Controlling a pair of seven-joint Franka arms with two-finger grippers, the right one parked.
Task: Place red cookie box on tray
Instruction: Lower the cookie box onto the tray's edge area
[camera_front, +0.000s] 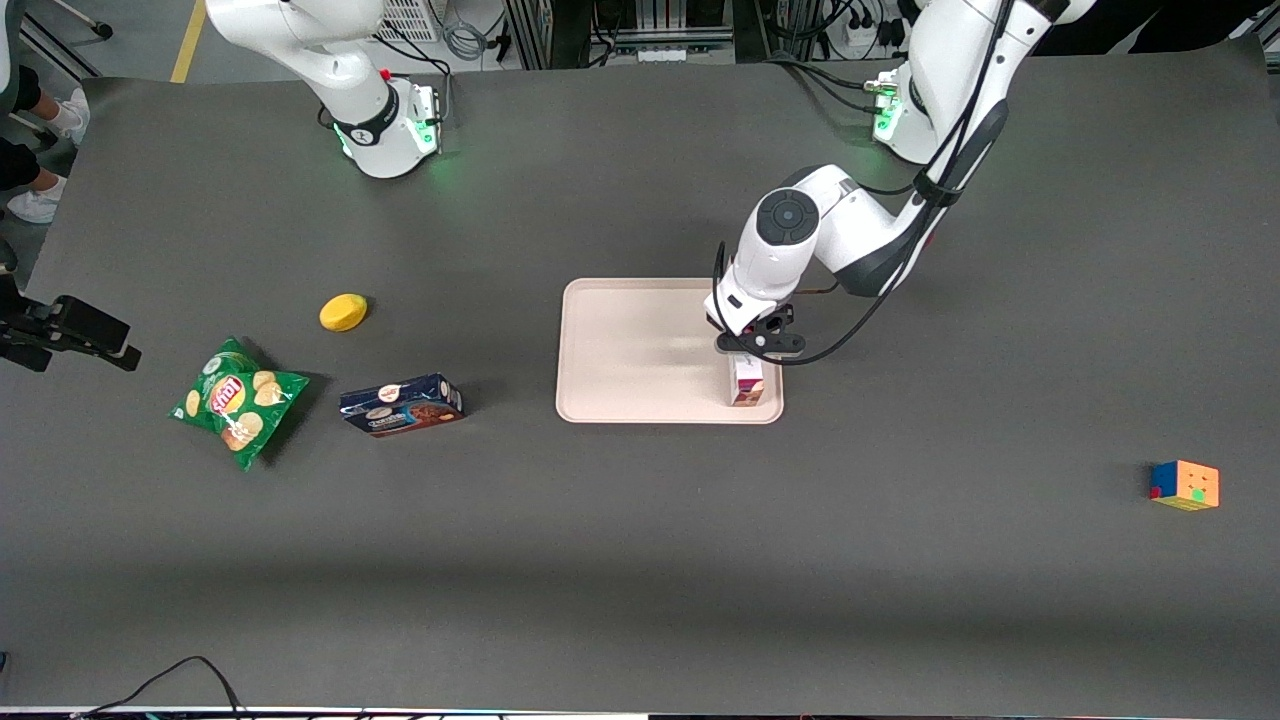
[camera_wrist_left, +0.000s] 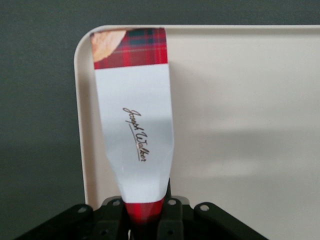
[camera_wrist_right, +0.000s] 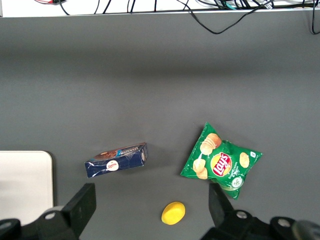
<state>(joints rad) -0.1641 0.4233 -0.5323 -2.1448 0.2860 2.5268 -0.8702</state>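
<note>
The red cookie box (camera_front: 746, 380) stands on end over the tray (camera_front: 620, 350), at the tray corner nearest the front camera toward the working arm's end. My left gripper (camera_front: 752, 348) is directly above it, shut on the box's upper end. In the left wrist view the box (camera_wrist_left: 135, 125) shows its white panel with script logo and a red plaid band, running from the gripper (camera_wrist_left: 145, 212) down to the tray's rounded corner (camera_wrist_left: 82, 55). The black fingers (camera_wrist_left: 172, 212) press against both sides of the plaid end. I cannot tell whether the lower end rests on the tray.
Toward the parked arm's end of the table lie a dark blue cookie box (camera_front: 401, 404), a green chips bag (camera_front: 235, 400) and a yellow round object (camera_front: 343, 311). A coloured cube (camera_front: 1185, 485) sits toward the working arm's end, nearer the front camera.
</note>
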